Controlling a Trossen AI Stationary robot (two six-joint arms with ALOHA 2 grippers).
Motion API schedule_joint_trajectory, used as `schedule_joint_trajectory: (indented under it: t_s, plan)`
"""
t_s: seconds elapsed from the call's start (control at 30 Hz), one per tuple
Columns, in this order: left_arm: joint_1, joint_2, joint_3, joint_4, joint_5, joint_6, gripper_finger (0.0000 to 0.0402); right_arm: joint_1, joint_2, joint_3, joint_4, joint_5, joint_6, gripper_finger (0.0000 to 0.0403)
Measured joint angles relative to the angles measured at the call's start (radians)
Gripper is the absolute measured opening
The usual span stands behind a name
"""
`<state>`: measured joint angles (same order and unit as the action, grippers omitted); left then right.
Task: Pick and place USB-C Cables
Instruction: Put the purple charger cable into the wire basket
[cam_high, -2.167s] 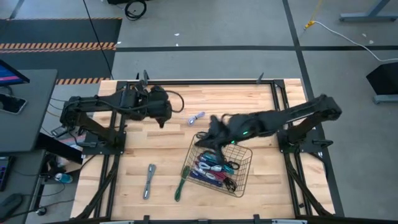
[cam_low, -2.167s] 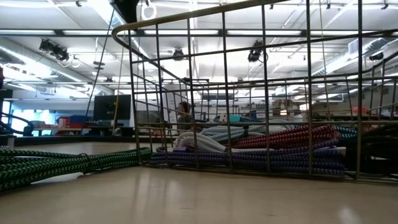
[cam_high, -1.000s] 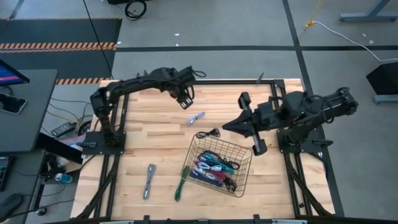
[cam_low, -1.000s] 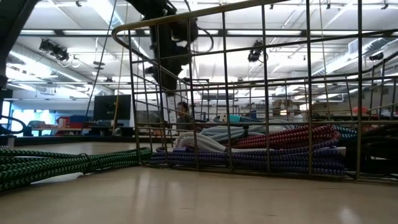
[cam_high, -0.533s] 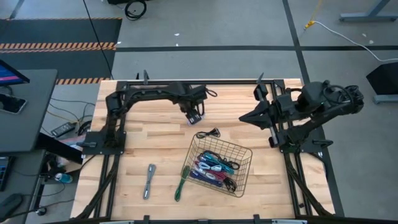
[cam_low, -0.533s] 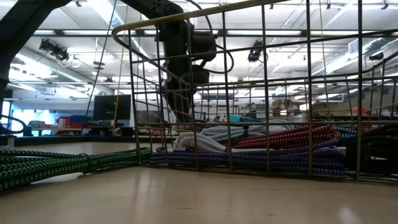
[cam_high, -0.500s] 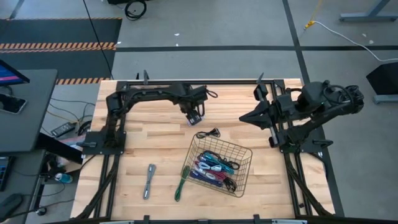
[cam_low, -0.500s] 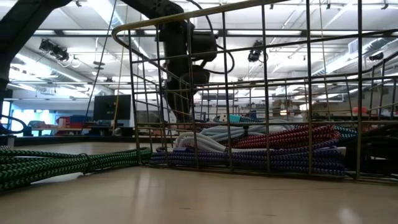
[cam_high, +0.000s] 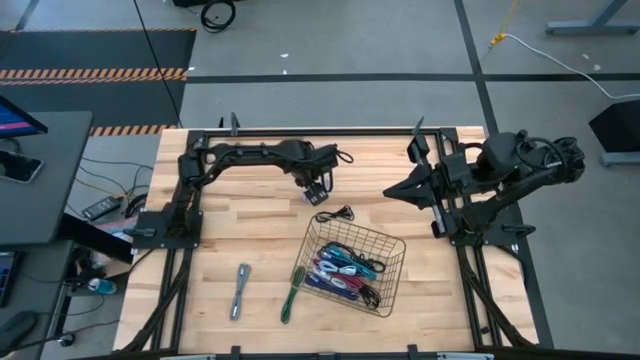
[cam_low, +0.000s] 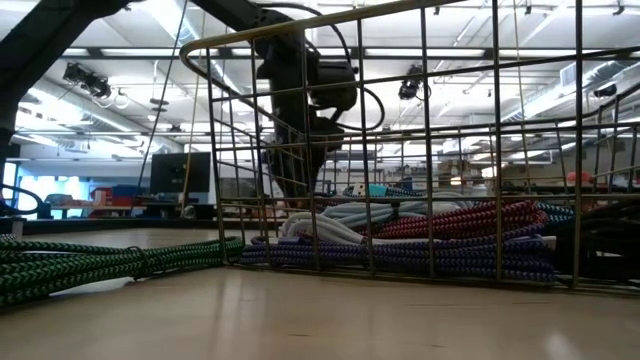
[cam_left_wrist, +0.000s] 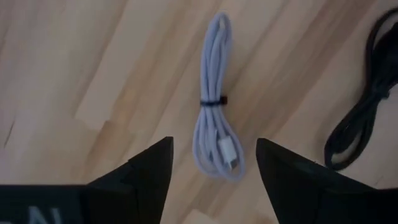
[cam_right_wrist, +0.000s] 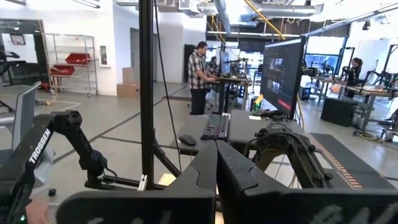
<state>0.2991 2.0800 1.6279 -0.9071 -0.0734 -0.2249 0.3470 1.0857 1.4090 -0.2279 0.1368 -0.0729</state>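
1. The white cable lies on the table, right under my left gripper. My fingers are part open, one on each side of its end.
2. Its long way runs straight out ahead of me, between my fingers.
3. My left gripper is much nearer. My right gripper is pressed shut, up near the right edge.
4. I count four cables out on the table: white, black, grey, green.
5. One basket holds a bunch more. I cannot count those.
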Motion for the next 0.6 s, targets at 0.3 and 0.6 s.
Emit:
schedule_joint_trajectory:
  t_s: [0.3,0.6]
  plan:
    - [0.000,0.040,0.000,0.023,0.000,0.000,0.0238,0.000,0.000,0.000,0.011,-0.005,0.006,0.0004]
    - [0.001,0.113,0.000,0.042,0.010,-0.002,0.0238,0.005,0.001,0.000,0.017,-0.006,0.020,0.0004]
